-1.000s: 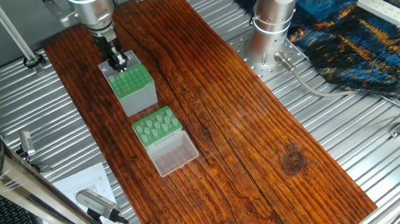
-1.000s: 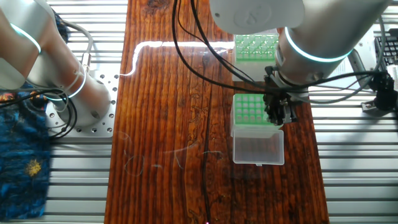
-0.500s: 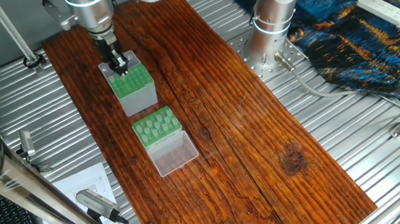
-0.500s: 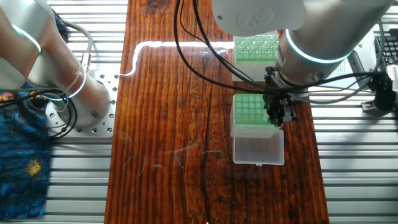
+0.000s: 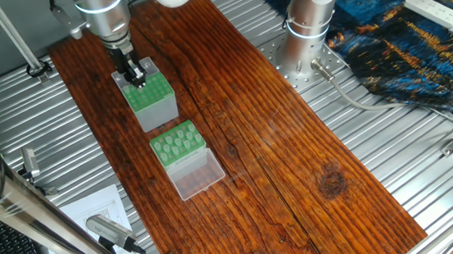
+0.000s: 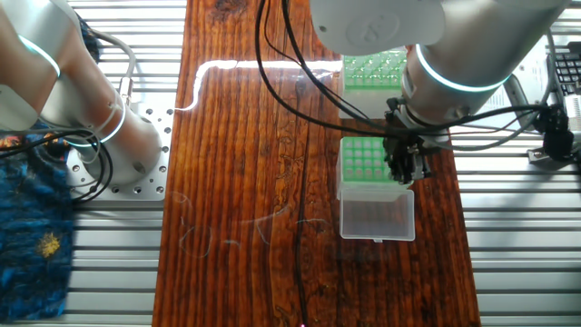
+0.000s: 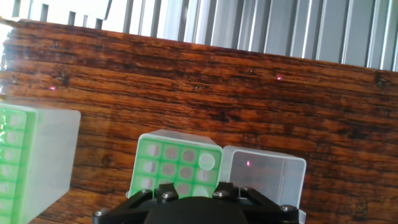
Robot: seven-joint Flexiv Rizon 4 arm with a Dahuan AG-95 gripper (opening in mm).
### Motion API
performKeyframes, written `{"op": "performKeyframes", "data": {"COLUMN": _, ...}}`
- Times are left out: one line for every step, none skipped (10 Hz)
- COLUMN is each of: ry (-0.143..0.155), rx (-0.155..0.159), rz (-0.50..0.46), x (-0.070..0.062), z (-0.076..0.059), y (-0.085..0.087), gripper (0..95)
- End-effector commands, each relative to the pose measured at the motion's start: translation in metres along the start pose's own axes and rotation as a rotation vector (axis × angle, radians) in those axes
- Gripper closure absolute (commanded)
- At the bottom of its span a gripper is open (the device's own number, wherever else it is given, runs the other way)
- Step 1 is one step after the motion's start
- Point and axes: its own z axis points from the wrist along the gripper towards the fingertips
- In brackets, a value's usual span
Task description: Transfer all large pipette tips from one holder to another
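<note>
Gripper (image 5: 133, 73): jaw state indeterminate, fingertips hidden | tall holder (image 5: 152, 99): rear edge occluded by gripper | low rack (image 5: 177, 143): lid (image 5: 196, 174) open | tabletop (image 5: 295, 154): wooden

A white power strip (image 5: 435, 8) lies on blue patterned cloth (image 5: 404, 37) beside the wooden board (image 5: 295, 154).
</note>
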Motion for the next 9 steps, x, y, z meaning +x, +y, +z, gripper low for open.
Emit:
{"op": "performKeyframes", "data": {"ry": 0.013, "rx": -0.001, "rz": -0.002, "x": 0.0023, "z": 0.0, "y": 0.0, "gripper": 76.0}}
{"op": "performKeyframes", "data": {"ry": 0.014, "rx": -0.002, "rz": -0.005, "x": 0.0048, "z": 0.0012, "y": -0.0001, "gripper": 76.0}}
{"op": "performKeyframes", "data": {"ry": 0.014, "rx": -0.001, "rz": -0.009, "x": 0.008, "z": 0.0027, "y": -0.0002, "gripper": 76.0}}
{"op": "performKeyframes", "data": {"ry": 0.014, "rx": 0.0, "rz": -0.01, "x": 0.0092, "z": 0.0032, "y": -0.0004, "gripper": 76.0}}
{"op": "performKeyframes", "data": {"ry": 0.015, "rx": 0.005, "rz": -0.011, "x": 0.0094, "z": 0.0028, "y": -0.0007, "gripper": 76.0}}
{"op": "performKeyframes", "data": {"ry": 0.016, "rx": 0.007, "rz": -0.014, "x": 0.0098, "z": 0.002, "y": -0.0018, "gripper": 76.0}}
{"op": "performKeyframes", "data": {"ry": 0.016, "rx": 0.007, "rz": -0.015, "x": 0.01, "z": 0.0018, "y": -0.0024, "gripper": 76.0}}
{"op": "performKeyframes", "data": {"ry": 0.015, "rx": 0.007, "rz": -0.016, "x": 0.0105, "z": 0.0012, "y": -0.0036, "gripper": 76.0}}
{"op": "performKeyframes", "data": {"ry": 0.014, "rx": 0.007, "rz": -0.016, "x": 0.0105, "z": 0.0011, "y": -0.0038, "gripper": 76.0}}
